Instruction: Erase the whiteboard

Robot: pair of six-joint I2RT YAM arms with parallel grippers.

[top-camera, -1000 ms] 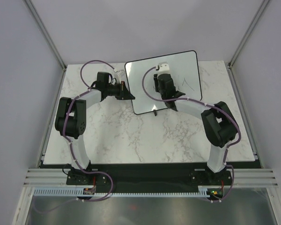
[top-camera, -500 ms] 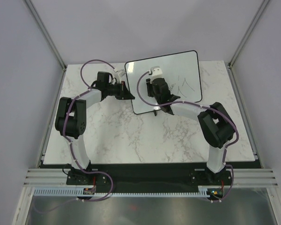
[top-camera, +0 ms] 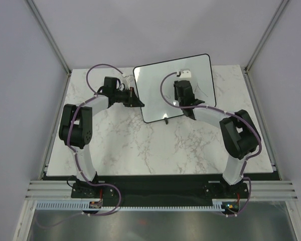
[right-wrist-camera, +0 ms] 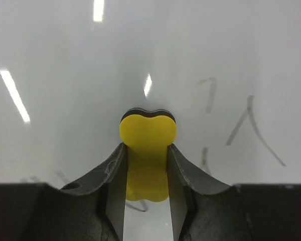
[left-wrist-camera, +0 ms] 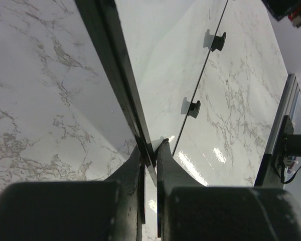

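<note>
The whiteboard [top-camera: 158, 88] with a black frame stands tilted at the back of the marble table. My left gripper [top-camera: 137, 102] is shut on its left edge [left-wrist-camera: 121, 85] and holds it. My right gripper [top-camera: 183, 86] is over the board's right half, shut on a yellow eraser [right-wrist-camera: 147, 150] whose dark pad presses on the white surface. Thin black pen strokes [right-wrist-camera: 253, 129] remain on the board to the right of the eraser, with a few more below it [right-wrist-camera: 135, 206].
The marble table [top-camera: 140, 145] spreads in front of the board. Two black feet [left-wrist-camera: 193, 108] hold the board's lower edge on the table. Grey walls and metal posts [top-camera: 47, 35] close in the cell. A metal rail [left-wrist-camera: 278, 140] runs along the table's edge.
My right gripper swept left across the board with the eraser, then back right and further toward the board's right edge. Some pen marks in the middle are gone. The left gripper stayed still.
</note>
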